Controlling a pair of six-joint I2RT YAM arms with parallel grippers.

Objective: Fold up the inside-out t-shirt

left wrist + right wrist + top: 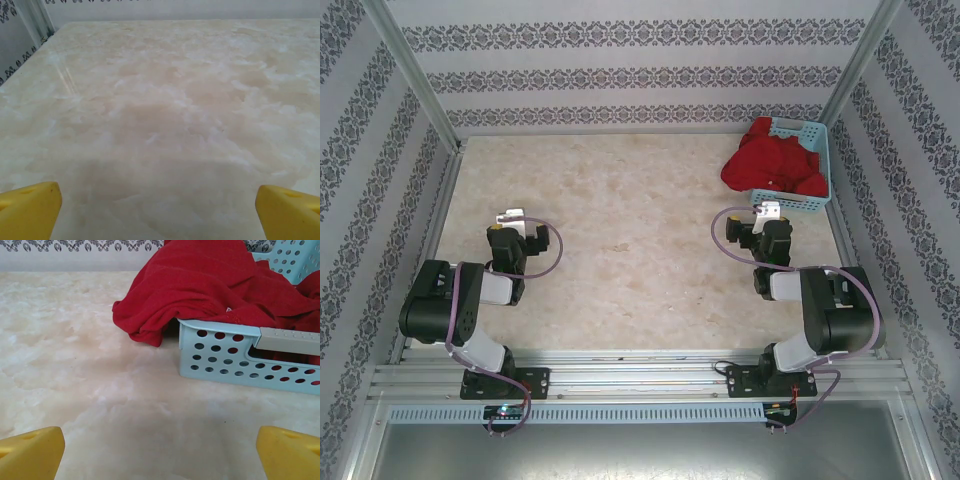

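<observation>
The red inside-out t-shirt (pixel 772 160) lies bunched in a light blue basket (pixel 817 196) at the back right of the table, and part of it hangs over the basket's left rim. From the right wrist, the t-shirt (pixel 200 280) spills over the basket (pixel 225 360) just ahead. My right gripper (pixel 772 211) sits just in front of the basket, open, yellow fingertips (pixel 30 452) wide apart over bare table. My left gripper (pixel 510 217) rests at the left, open, with its fingertips (pixel 30 207) spread and nothing between them.
The marble-patterned table (pixel 630 240) is walled in by patterned panels at the back and on both sides. Aluminium rails (pixel 620 375) run along the near edge where both arm bases are bolted.
</observation>
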